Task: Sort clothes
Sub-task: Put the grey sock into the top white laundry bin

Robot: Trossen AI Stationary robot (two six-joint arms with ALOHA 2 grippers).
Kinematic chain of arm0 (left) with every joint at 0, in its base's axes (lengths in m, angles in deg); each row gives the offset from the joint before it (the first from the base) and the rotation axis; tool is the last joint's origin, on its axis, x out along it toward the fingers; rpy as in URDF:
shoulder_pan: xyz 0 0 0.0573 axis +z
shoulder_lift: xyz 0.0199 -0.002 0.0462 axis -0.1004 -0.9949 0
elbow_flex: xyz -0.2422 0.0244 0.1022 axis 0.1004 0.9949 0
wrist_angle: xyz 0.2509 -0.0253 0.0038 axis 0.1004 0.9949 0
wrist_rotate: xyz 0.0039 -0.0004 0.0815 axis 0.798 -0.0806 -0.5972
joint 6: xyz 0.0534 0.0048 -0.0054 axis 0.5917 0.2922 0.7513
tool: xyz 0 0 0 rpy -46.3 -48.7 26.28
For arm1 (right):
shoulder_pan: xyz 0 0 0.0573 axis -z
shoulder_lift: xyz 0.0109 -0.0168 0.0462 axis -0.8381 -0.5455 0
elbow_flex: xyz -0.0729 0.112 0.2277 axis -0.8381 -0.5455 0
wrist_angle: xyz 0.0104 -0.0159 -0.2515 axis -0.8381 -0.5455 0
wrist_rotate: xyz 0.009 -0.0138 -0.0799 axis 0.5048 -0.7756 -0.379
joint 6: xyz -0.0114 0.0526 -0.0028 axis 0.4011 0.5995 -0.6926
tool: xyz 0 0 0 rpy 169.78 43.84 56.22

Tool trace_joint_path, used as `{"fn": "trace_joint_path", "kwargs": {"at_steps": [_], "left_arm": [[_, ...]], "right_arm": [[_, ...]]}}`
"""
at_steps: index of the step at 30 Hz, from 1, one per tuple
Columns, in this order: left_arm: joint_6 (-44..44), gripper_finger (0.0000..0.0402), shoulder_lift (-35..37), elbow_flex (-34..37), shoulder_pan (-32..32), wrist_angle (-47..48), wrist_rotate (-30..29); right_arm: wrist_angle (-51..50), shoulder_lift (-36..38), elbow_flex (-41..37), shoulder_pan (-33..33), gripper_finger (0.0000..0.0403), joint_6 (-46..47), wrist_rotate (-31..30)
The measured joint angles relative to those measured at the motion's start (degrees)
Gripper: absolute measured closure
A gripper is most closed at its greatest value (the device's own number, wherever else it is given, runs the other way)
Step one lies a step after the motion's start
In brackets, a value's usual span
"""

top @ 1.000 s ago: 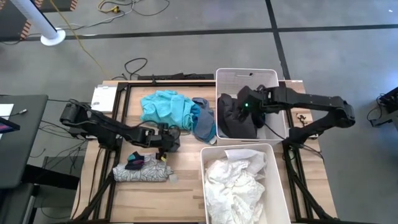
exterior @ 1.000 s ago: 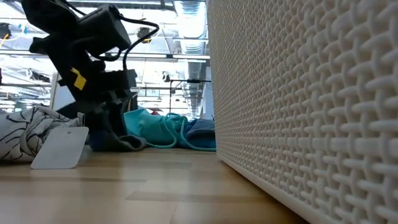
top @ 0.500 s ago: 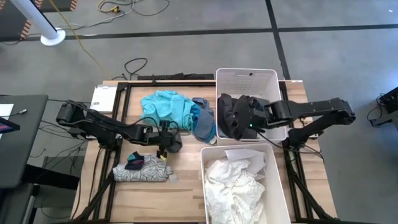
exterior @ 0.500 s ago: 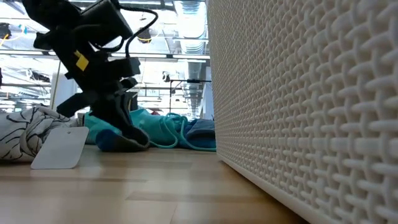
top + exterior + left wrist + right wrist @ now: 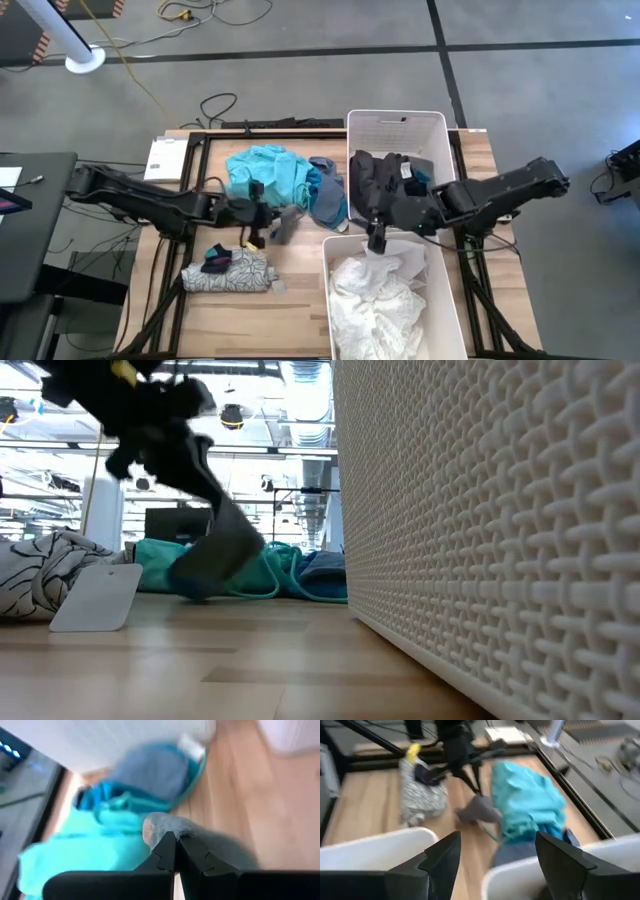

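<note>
High view: left hand clenched on a grey garment, lifted just off the worktop beside the teal garment. Right hand, fingers spread and holding nothing, hangs between the far bin of dark clothes and the near bin of white clothes. Leaf-print garment lies near the front-left.

No legible text, labels, brands or numbers anywhere.

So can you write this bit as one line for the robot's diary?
left gripper: shut on grey garment, lifting | right gripper: open, empty, over bins
</note>
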Motion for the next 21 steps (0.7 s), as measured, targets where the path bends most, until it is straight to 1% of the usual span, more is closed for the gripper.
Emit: {"fn": "trace_joint_path", "kwargs": {"at_steps": [7, 11, 13, 16, 21], "left_arm": [[-0.17, 0.0401, 10.9, -0.02, -2.4, -3.35, 1.93], [-0.15, 0.0401, 15.49, -0.02, -4.46, -5.55, 2.95], [-0.07, 0.0401, 17.21, -0.04, -5.59, -6.49, 3.07], [0.07, 0.0401, 19.04, -0.02, -7.11, -7.91, 5.62], [0.08, 0.0401, 19.76, -0.02, -9.57, -10.71, 8.64]], "right_arm": [[10.14, -4.79, 0.04, -2.67, 0.0133, -7.81, 0.06], [14.57, -8.62, 0.04, -3.1, 0.0133, -11.42, 0.09], [16.24, -10.35, 0.04, -3.1, 0.0133, -12.65, 0.15], [18.74, -12.62, 0.04, -3.08, 0.0133, -13.52, 0.22], [25.07, -15.94, 0.04, -3.04, 0.0133, -17.33, 0.3]]}}
